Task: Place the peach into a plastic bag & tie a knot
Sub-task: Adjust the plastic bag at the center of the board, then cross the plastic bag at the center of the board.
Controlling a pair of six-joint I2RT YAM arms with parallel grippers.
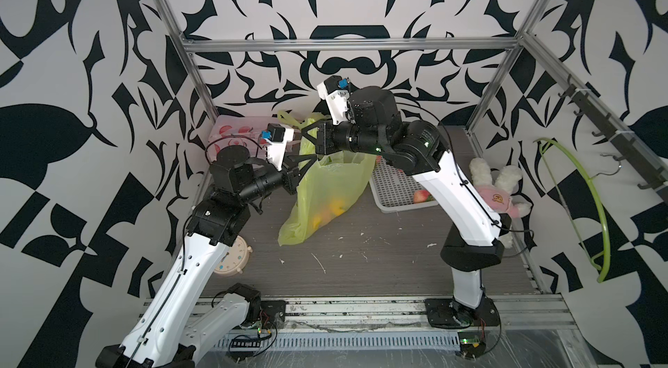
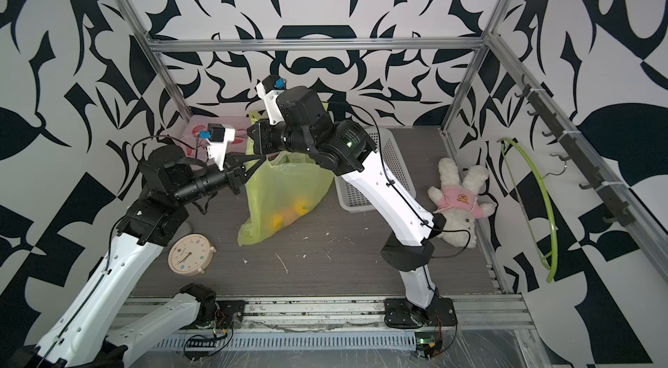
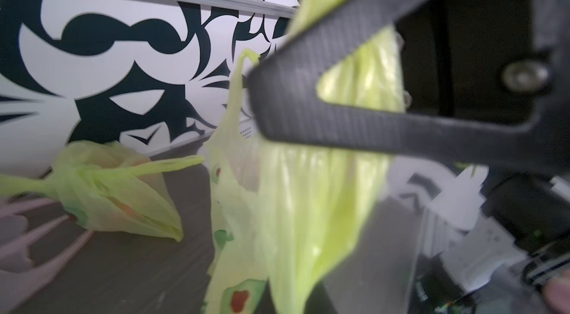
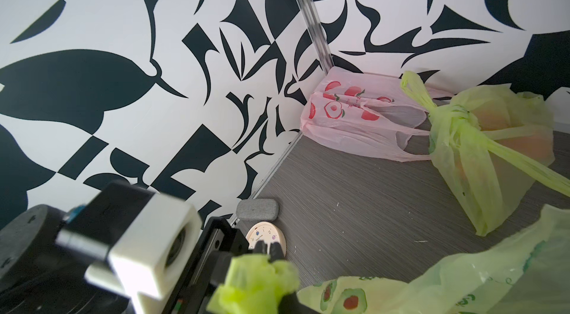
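Peach: orange-yellow fruit (image 1: 327, 212) sits low inside the hanging plastic bag (image 1: 336, 182) and shows through the film. How many pieces are inside cannot be told.
Peach relative to grippers: it lies well below both, down at the bag's sagging end near the table (image 1: 361, 268), while the grippers are up at the bag's mouth.
Loose peaches: two (image 1: 420, 196), in the white basket (image 1: 394, 185), partly behind the right arm.
Green bags: two. One is the held bag, and one is the knotted bag (image 4: 481, 143) lying at the back of the table.
Pink bag: one (image 4: 354, 112), flat in the far corner and touching the knotted bag.
Left gripper: (image 1: 313, 157) its jaws are closed on a bunched green handle of the plastic bag, and the crumpled plastic squeezes out past the tips in the right wrist view.
Right gripper: (image 1: 303, 130) its jaws are pressed together just above the left gripper, with the bag's other top corner drawn up to its tips.
Bag posture: stretched upright and slanted, with its lower corner resting on the table.
Other single items: clock (image 2: 188, 252) by the left arm, plush rabbit (image 1: 495, 192) beside the basket, green hanger (image 1: 592, 203) on the side wall.
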